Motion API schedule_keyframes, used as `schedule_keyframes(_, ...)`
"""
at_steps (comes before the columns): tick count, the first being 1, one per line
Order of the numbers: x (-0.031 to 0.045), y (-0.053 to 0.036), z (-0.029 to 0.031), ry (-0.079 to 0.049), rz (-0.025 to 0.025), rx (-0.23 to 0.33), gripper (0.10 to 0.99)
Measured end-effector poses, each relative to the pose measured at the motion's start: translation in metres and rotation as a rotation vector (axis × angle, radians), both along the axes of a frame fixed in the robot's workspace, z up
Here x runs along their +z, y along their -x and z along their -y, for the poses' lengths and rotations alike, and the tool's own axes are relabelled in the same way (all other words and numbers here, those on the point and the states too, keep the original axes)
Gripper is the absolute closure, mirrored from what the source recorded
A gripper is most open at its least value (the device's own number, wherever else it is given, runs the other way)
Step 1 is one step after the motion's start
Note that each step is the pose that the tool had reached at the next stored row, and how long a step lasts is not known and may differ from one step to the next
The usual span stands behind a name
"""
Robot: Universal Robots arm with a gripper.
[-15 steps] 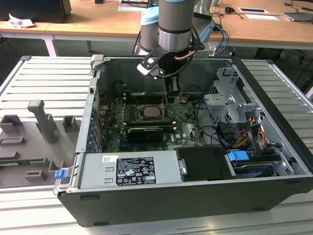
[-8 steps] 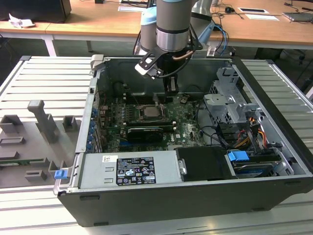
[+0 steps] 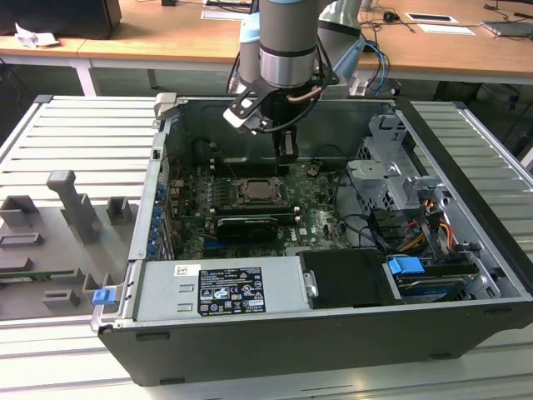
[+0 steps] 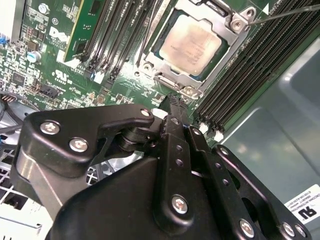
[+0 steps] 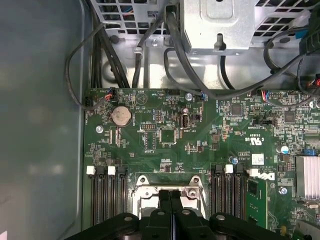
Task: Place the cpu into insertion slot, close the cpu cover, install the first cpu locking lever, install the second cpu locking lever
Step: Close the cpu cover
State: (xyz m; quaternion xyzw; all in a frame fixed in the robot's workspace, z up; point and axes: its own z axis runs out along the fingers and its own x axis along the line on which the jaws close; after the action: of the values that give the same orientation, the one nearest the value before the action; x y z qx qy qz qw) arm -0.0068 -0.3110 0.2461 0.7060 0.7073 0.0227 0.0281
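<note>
The cpu (image 4: 192,42), a pale silvery-beige square, lies flat in the insertion slot (image 3: 256,192) on the green motherboard. The silver cpu cover (image 4: 172,82) lies down around it, and the chip shows through the cut-out. A thin metal lever rod (image 4: 282,12) runs off from one corner of the frame. My gripper (image 4: 172,100) is shut with nothing between its black fingers. Its tip hangs just beside the socket frame (image 5: 167,186), not over the chip. In the exterior view the gripper (image 3: 287,152) reaches down inside the open computer case, just behind the socket.
Long black memory slots (image 4: 240,70) flank the socket on both sides. A silver drive cage (image 3: 387,175) with cables stands at the exterior view's right. The power supply (image 3: 221,287) is at the front. Grey fixtures (image 3: 71,208) sit on the table at the left.
</note>
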Motion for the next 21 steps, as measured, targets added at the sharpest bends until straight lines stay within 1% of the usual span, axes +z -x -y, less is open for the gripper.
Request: schedule_keyframes(21, 0.0, 0.0201, 0.0, 0.0, 0.0, 0.0, 0.98)
